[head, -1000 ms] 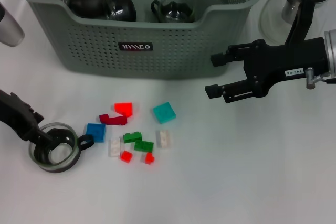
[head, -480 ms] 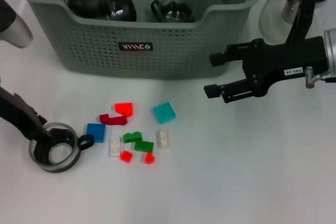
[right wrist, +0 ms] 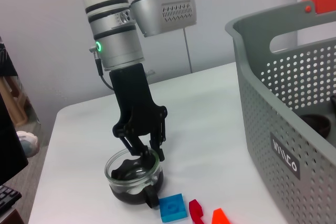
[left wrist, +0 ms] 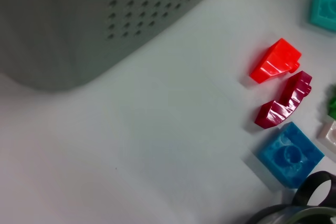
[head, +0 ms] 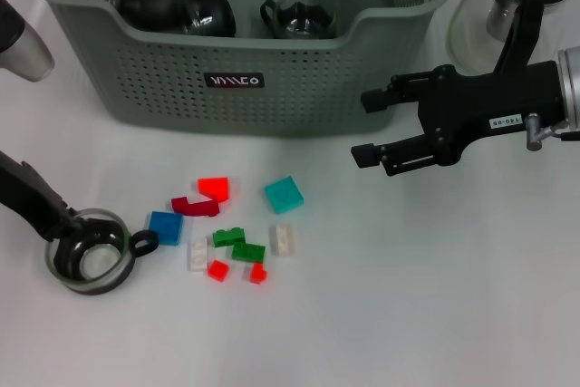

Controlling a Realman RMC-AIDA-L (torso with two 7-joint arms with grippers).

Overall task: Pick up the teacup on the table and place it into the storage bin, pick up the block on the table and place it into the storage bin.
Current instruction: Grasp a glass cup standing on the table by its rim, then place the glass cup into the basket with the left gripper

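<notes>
A plain white table (head: 435, 296) fills the head view; in the right wrist view it is seen to end at a rounded corner before pale wall panels, with a dark floor below. The storage bin (head: 272, 88) stands at the far middle of the table, its long axis running left to right and its dipped rim and black label turned toward the robot. Dark and glass teaware is seen inside it. A glass pitcher (head: 494, 15) stands just beyond the bin's right end.

The teacup (head: 86, 253), a clear glass cup with a dark handle, sits upright on the table at the near left, well apart from the bin. Its handle points to the right, toward the blue block (head: 165, 227), and lies just beside that block. The left gripper (right wrist: 140, 155) is set down over the cup's rim, with the fingers (right wrist: 155, 150) narrowly spread and one seen inside the glass and one outside; whether the wall is actually pinched cannot be told.

The other blocks are scattered to the right of the cup: a red block (head: 214, 188), a dark red block (head: 194, 207), a teal block (head: 284, 194), with green, white and small red pieces nearer the robot.

The right gripper (head: 367, 129) is held above the table at the bin's right front corner, its fingers spread wide and holding nothing.
</notes>
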